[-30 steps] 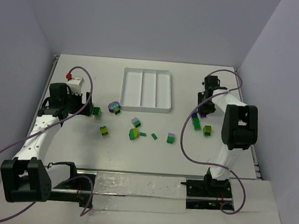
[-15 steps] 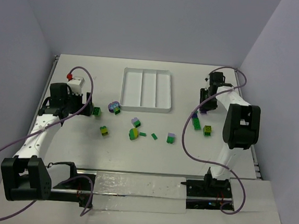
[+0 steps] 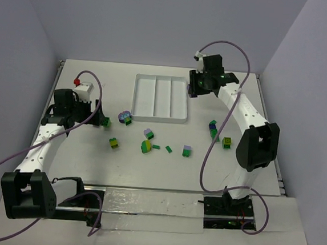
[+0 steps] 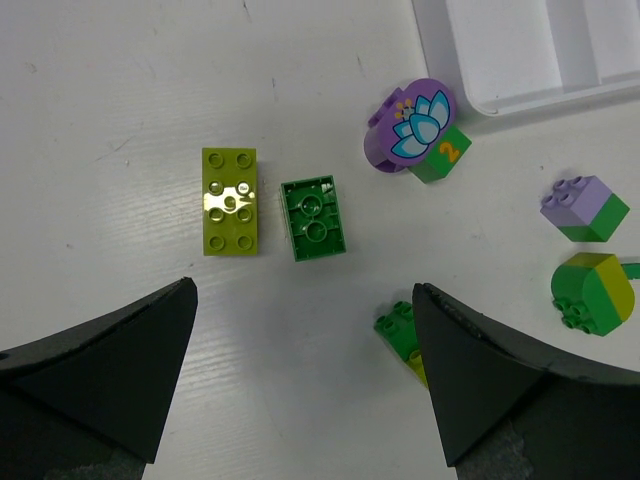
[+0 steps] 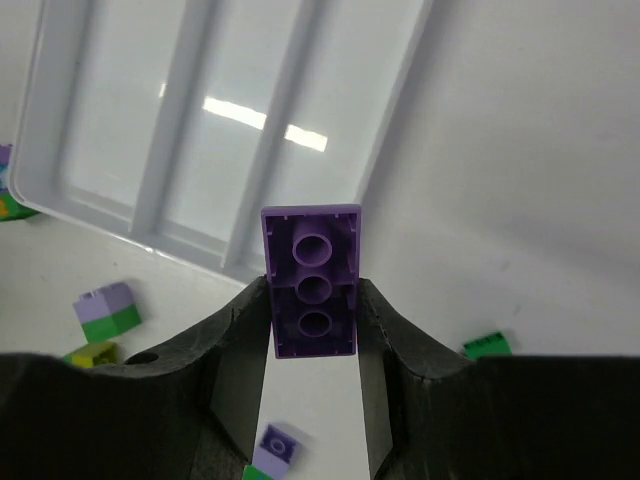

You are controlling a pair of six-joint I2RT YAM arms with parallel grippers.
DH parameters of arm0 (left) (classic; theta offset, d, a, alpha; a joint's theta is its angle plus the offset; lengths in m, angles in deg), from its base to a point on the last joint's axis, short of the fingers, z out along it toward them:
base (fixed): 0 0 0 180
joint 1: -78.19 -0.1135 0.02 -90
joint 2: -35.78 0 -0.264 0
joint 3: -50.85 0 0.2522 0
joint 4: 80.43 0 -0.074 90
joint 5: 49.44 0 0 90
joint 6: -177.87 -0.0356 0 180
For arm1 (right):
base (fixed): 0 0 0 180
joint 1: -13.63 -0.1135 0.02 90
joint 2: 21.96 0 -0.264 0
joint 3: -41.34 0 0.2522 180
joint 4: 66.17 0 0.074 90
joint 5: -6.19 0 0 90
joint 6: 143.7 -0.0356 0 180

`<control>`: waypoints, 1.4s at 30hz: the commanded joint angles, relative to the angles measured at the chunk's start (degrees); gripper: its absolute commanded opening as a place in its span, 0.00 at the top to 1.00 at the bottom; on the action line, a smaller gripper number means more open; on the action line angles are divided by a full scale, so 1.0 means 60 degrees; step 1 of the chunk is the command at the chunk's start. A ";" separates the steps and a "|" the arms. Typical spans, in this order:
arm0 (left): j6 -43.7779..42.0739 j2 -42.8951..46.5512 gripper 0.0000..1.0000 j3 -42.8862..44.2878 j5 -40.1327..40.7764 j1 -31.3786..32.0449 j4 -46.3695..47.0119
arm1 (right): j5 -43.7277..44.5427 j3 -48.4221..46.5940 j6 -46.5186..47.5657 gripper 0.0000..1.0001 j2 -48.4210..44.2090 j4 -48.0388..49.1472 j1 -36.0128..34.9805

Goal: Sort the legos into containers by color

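Note:
My right gripper (image 5: 312, 300) is shut on a purple brick (image 5: 312, 280), held above the table just off the right edge of the white tray (image 5: 60, 190). From above, this gripper (image 3: 195, 90) hangs by the tray's (image 3: 136, 97) far right corner. The tray has three long compartments. My left gripper (image 4: 305, 290) stands open over the table, nothing between its fingers. Ahead of it lie a yellow-green brick (image 4: 229, 200) and a green brick (image 4: 314, 217). A green and yellow-green stack (image 4: 400, 330) sits partly behind its right finger.
A purple flower piece (image 4: 410, 125) on a green numbered block (image 4: 440, 155) lies near the tray's front left corner. Several loose legos are scattered in front of the tray, among them a lilac-green stack (image 3: 187, 151), a green-yellow piece (image 3: 146, 147) and a yellow-green block (image 3: 227, 142).
My right arm has swung from the table's right side up and left to the tray's far right corner, the purple brick in its jaws. The left arm has stayed put.

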 commanded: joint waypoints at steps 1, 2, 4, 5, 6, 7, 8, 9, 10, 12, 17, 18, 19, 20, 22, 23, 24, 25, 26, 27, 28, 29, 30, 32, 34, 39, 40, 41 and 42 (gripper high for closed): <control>0.0069 0.0097 0.01 0.0546 -0.0301 -0.0068 0.0284 | 0.0439 -0.1046 -0.0526 0.99 0.1224 0.0043 -0.0415; 0.0069 0.0095 0.01 0.0545 -0.0298 -0.0059 0.0293 | 0.0562 -0.1200 -0.0551 0.99 0.1432 0.0142 -0.0446; 0.0092 0.0053 0.01 0.0524 -0.0269 -0.0056 0.0311 | 0.0918 -0.1616 -0.0656 0.99 0.1882 0.0445 -0.0647; 0.0098 0.0021 0.01 0.0530 -0.0268 -0.0056 0.0303 | 0.1039 -0.1793 -0.0700 0.99 0.2143 0.0492 -0.0703; 0.0105 -0.0001 0.01 0.0537 -0.0254 -0.0056 0.0296 | 0.1054 -0.2011 -0.0708 0.99 0.2458 0.0499 -0.0732; 0.0112 -0.0015 0.01 0.0545 -0.0224 -0.0056 0.0296 | 0.1114 -0.2322 -0.0730 0.99 0.2771 0.0529 -0.0762; 0.0105 -0.0022 0.01 0.0545 -0.0188 -0.0056 0.0296 | 0.1164 -0.2528 -0.0744 0.98 0.2977 0.0558 -0.0783; 0.0078 -0.0016 0.01 0.0545 -0.0146 -0.0062 0.0303 | 0.1157 -0.2822 -0.0758 0.98 0.3251 0.0578 -0.0797; 0.0037 -0.0014 0.01 0.0539 -0.0116 -0.0064 0.0305 | 0.1157 -0.3196 -0.0791 0.98 0.3527 0.0613 -0.0807; 0.0000 -0.0038 0.01 0.0535 -0.0063 -0.0056 0.0296 | 0.1172 -0.3566 -0.0823 0.97 0.3955 0.0616 -0.0798; 0.0015 -0.0265 0.01 0.0486 0.0200 -0.0056 0.0435 | 0.1539 -0.4996 -0.0911 0.87 0.5238 0.0396 -0.0842; 0.0045 -0.0387 0.01 0.0488 0.0289 -0.0058 0.0476 | 0.1625 -0.5135 -0.0935 0.86 0.5365 0.0325 -0.0842; 0.0089 -0.0489 0.01 0.0506 0.0403 -0.0069 0.0497 | 0.1637 -0.5254 -0.0935 0.85 0.5482 0.0322 -0.0842; 0.0141 -0.0620 0.01 0.0563 0.0537 -0.0056 0.0456 | 0.1742 -0.5415 -0.0934 0.82 0.5629 0.0311 -0.0842; 0.0154 -0.1014 0.01 0.0687 0.1039 -0.0070 0.0363 | 0.1806 -0.5510 -0.0895 0.73 0.5737 0.0351 -0.0854; 0.0130 -0.1217 0.03 0.0752 0.1222 -0.0070 0.0303 | 0.1833 -0.5534 -0.0873 0.66 0.5772 0.0362 -0.0857; 0.0100 -0.1451 0.04 0.0813 0.1366 -0.0077 0.0261 | 0.1845 -0.5546 -0.0868 0.59 0.5796 0.0374 -0.0857; 0.0077 -0.1589 0.06 0.0837 0.1468 -0.0085 0.0252 | 0.1846 -0.5546 -0.0870 0.55 0.5804 0.0389 -0.0857; 0.0063 -0.1676 0.08 0.0855 0.1602 -0.0085 0.0235 | 0.1817 -0.5546 -0.0850 0.51 0.5821 0.0397 -0.0857; 0.0049 -0.1872 0.10 0.0895 0.1722 -0.0085 0.0204 | 0.1768 -0.5546 -0.0832 0.49 0.5848 0.0392 -0.0857; 0.0035 -0.2045 0.11 0.0934 0.1771 -0.0085 0.0189 | 0.1749 -0.5532 -0.0832 0.45 0.5848 0.0382 -0.0857; 0.0022 -0.2152 0.12 0.0967 0.1824 -0.0085 0.0176 | 0.1700 -0.5496 -0.0826 0.40 0.5845 0.0382 -0.0860; 0.0011 -0.2265 0.13 0.1008 0.1865 -0.0085 0.0166 | 0.1608 -0.5475 -0.0805 0.37 0.5835 0.0382 -0.0870; -0.0028 -0.2442 0.15 0.1053 0.1858 -0.0085 0.0192 | 0.1476 -0.5460 -0.0816 0.31 0.5808 0.0368 -0.0884; -0.0086 -0.2693 0.17 0.1150 0.1789 -0.0087 0.0179 | 0.1389 -0.5376 -0.0776 0.25 0.5726 0.0393 -0.0938; -0.0238 -0.3318 0.22 0.1381 0.1680 -0.0085 0.0290 | 0.1163 -0.5198 -0.0841 0.20 0.5339 0.0309 -0.0978; -0.0268 -0.3449 0.23 0.1461 0.1683 -0.0085 0.0311 | 0.1012 -0.5107 -0.0861 0.20 0.5253 0.0309 -0.0991; -0.0268 -0.3495 0.23 0.1505 0.1703 -0.0085 0.0320 | 0.0981 -0.5074 -0.0865 0.20 0.5110 0.0312 -0.1003; -0.0273 -0.3697 0.24 0.1555 0.1737 -0.0085 0.0354 | 0.0851 -0.4928 -0.0876 0.19 0.4888 0.0321 -0.1003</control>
